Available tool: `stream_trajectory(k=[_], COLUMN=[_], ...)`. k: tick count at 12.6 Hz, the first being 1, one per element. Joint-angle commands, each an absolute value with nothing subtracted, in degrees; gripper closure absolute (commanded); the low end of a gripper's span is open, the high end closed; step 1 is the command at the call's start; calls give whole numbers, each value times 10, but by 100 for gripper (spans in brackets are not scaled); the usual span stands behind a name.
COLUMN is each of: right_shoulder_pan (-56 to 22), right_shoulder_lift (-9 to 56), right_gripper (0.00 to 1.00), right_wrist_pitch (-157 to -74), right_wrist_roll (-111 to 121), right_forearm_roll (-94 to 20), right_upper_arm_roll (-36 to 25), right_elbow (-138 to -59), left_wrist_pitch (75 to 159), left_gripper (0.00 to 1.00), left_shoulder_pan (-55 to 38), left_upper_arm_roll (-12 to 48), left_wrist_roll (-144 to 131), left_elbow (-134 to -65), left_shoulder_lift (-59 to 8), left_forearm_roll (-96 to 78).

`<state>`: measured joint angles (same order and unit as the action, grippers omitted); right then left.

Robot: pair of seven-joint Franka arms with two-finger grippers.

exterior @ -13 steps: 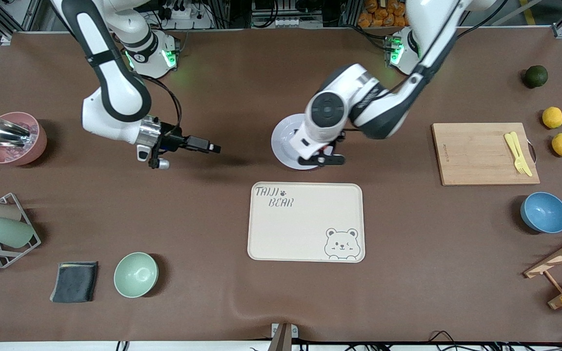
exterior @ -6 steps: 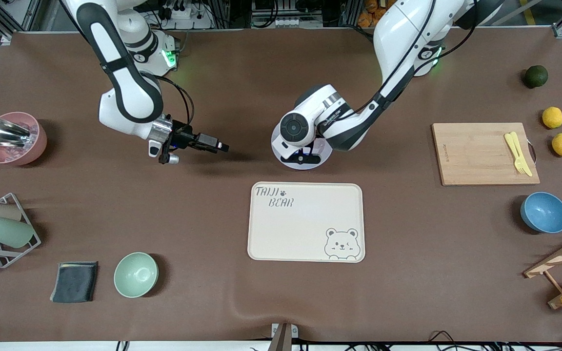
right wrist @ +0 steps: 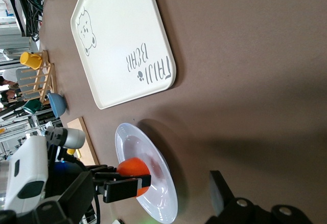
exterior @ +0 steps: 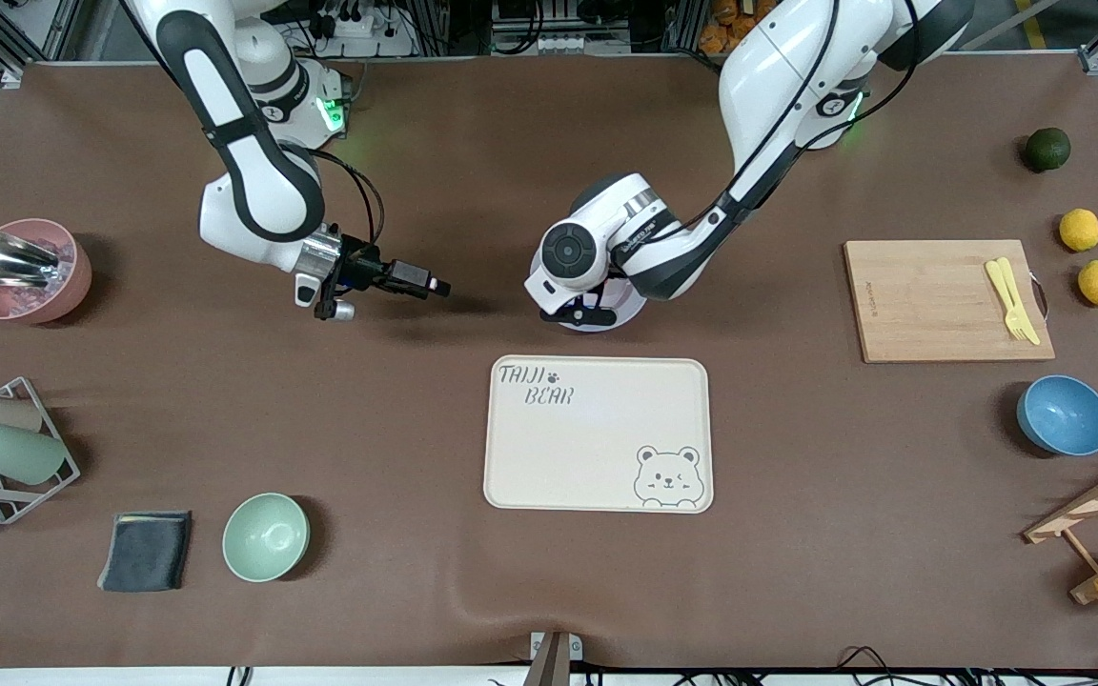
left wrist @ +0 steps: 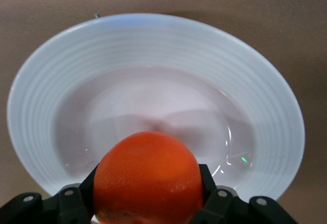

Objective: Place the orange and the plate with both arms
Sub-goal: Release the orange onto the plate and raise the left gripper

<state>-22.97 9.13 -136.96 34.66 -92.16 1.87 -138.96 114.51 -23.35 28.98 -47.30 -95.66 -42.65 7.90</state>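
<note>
My left gripper is shut on the orange, a small red-orange fruit, and holds it low over the centre of the pale plate. The plate lies on the table and is mostly hidden under the left wrist in the front view; the orange is hidden there. The right wrist view shows the orange in those fingers over the plate. My right gripper is open and empty, beside the plate toward the right arm's end; one of its fingers shows.
The cream bear tray lies nearer the camera than the plate. A cutting board with a yellow fork, two lemons, a green fruit and a blue bowl are toward the left arm's end. A green bowl, a pink bowl and a cup rack are toward the right arm's end.
The left arm has swung and brought its gripper with the orange lower over the plate. The right gripper has moved a little closer to the plate. The plate has stayed put.
</note>
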Motion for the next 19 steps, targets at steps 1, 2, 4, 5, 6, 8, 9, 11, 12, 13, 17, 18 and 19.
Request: stream_trajectory(k=[1,2,4,5,6,8,9,11,12,13,17,18,19], right_shoulder_pan=[-254,-256,-256,-256,-256,-256,-257,-289,-300,-312,-341,-363,-380], right_shoulder_lift=[91,91,91,91,94,105,105,114,119,126,164,176,186], right_gripper=[0,0,0,0,0,0,0,0,0,0,5,6,9], right_wrist_pitch=[-1384,-1385,-1385,-1385,-1385,-1385,-1383,-1384,-1384,-1385,-1384,-1384,-1385], right_wrist_roll=[362,366,367,367,368,397,416,426,431,437,546,557,558], right_forearm_roll=[-954,-955,-955,-955,-955,-964,-990,-1041,-1067,-1078,-1184,-1220,-1243], right_upper_arm_roll=[14,14,14,14,14,15,16,15,15,14,15,15,14], right_elbow=[-1393,-1393,-1393,-1393,-1393,-1392,-1392,-1384,-1380,-1376,-1374,-1364,-1353], left_wrist_pitch=[1156,1156,1152,1146,1137,1101,1092,1086,1086,1082,1017,1006,992], left_gripper=[14,0,0,0,0,0,0,0,0,0,0,0,0], left_shoulder_pan=[-252,-257,-252,-249,-243,-211,-188,-146,-126,-105,-20,-10,-18], left_upper_arm_roll=[275,274,275,274,274,269,268,268,268,269,269,266,233], left_wrist_roll=[-490,-503,-519,-519,-519,-514,-511,-495,-478,-456,-329,-298,-265], left_elbow=[-940,-940,-939,-932,-927,-926,-926,-926,-925,-919,-915,-918,-920], left_shoulder_lift=[-440,-437,-421,-409,-389,-320,-290,-242,-226,-214,-157,-143,-123], left_forearm_roll=[94,95,97,97,97,98,110,148,152,152,144,142,132])
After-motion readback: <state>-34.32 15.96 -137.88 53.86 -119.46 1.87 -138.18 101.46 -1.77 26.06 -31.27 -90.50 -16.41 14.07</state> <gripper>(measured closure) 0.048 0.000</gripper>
